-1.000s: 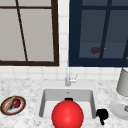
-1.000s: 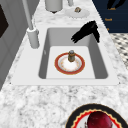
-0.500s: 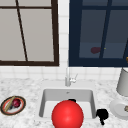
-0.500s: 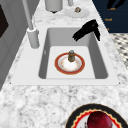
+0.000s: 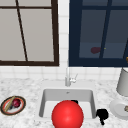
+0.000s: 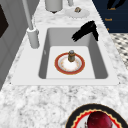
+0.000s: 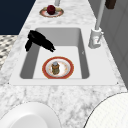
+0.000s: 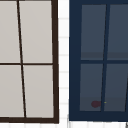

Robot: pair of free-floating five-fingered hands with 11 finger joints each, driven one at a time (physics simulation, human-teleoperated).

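The right hand (image 6: 85, 31) hovers over the sink's (image 6: 100, 62) right edge, fingers straight (holding nothing). Below, a small jar (image 6: 71, 55) stands on a red-rimmed plate (image 6: 77, 68) mid-basin.

- Sink (image 6: 62, 81): white, set into a grey-white marble counter (image 5: 27, 87).
- Faucet (image 5: 67, 77): pale, upright, at the middle of the sink's back edge.
- Round plate (image 5: 22, 105) with a dark, patterned rim, on the counter well to the left of the sink; on it a dark red fruit (image 5: 16, 102) beside a yellowish stick-shaped piece (image 5: 9, 104).
- White plate (image 5: 116, 110) on the counter just right of the sink, bearing a small brown item (image 6: 78, 9).
- Grey canister (image 5: 123, 82) behind that white plate, right of the sink.
- Large red sphere (image 5: 67, 115) in the front view, before the sink's front edge.
- Above and left of the sink, a pale panel in a dark brown frame (image 5: 27, 32).
- Above and right of the sink, a dark blue window (image 5: 100, 32) with a dull red blot (image 5: 95, 50) in its lower pane.
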